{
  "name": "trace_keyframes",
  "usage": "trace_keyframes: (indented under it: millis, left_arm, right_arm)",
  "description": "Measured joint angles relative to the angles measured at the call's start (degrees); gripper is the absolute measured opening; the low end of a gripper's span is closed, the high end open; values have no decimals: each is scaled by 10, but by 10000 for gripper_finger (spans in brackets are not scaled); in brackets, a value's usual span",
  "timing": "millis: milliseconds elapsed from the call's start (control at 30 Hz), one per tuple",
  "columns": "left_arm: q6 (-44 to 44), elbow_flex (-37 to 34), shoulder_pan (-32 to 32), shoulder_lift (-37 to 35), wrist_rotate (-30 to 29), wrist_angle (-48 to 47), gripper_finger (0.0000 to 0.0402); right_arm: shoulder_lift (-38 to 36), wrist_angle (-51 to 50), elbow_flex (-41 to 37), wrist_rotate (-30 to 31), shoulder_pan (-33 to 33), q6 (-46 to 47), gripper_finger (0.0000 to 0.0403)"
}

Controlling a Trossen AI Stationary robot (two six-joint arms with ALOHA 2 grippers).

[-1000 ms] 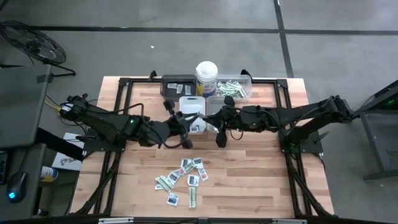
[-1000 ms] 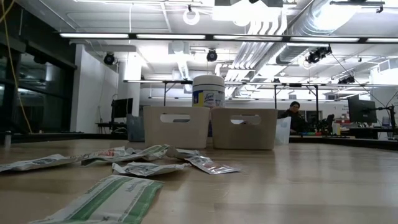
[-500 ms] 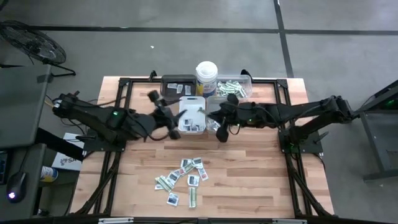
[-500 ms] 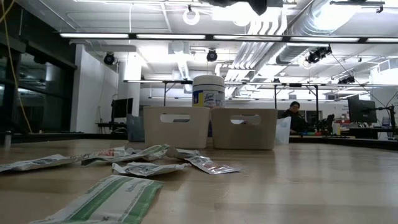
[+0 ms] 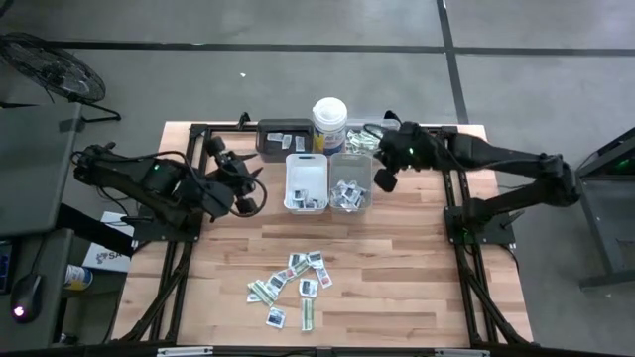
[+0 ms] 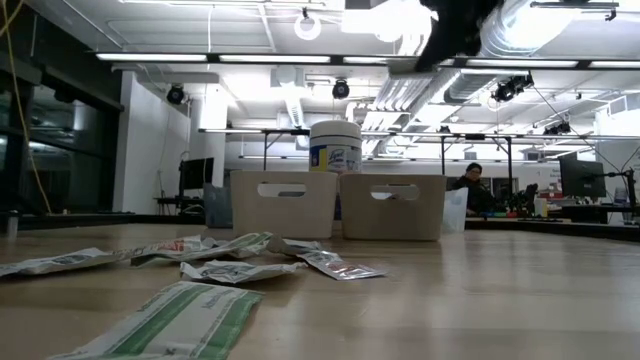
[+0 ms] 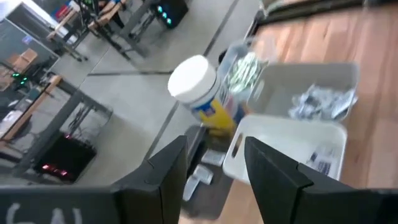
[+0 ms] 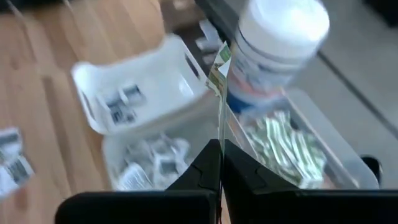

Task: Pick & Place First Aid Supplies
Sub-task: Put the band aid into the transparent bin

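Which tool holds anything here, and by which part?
The right tool pinches a green-and-white strip by its lower end; the left tool is open and empty.

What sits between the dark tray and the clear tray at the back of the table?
The white lidded canister stands between the dark tray and the clear tray. The high view shows it best.

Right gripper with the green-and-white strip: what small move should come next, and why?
Probably a short carry toward the clear tray at the back, then release. The right gripper is shut on a green-and-white strip, and that tray already holds a pile of similar strips. The left gripper is open and empty beside the white tray.
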Motion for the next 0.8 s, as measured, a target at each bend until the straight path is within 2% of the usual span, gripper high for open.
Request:
trace_keyframes:
  millis: [167,433,600,800]
  left_arm:
    - [-26,-21,0,-16,-22,-31,156]
    - [-27,-122,0,-112,22,3,156]
    - [-8,-215,0,-199,54,97,156]
    - [45,-323,0,-291,144,246,156]
  right_arm:
    - [7,-35,0,-85,-87,-40,0]
    - [37,-40,0,-207,-222,-120,0]
    - [84,-35,0,-275,-295,-167,0]
    - [166,-10,0,-307,-345,-209,0]
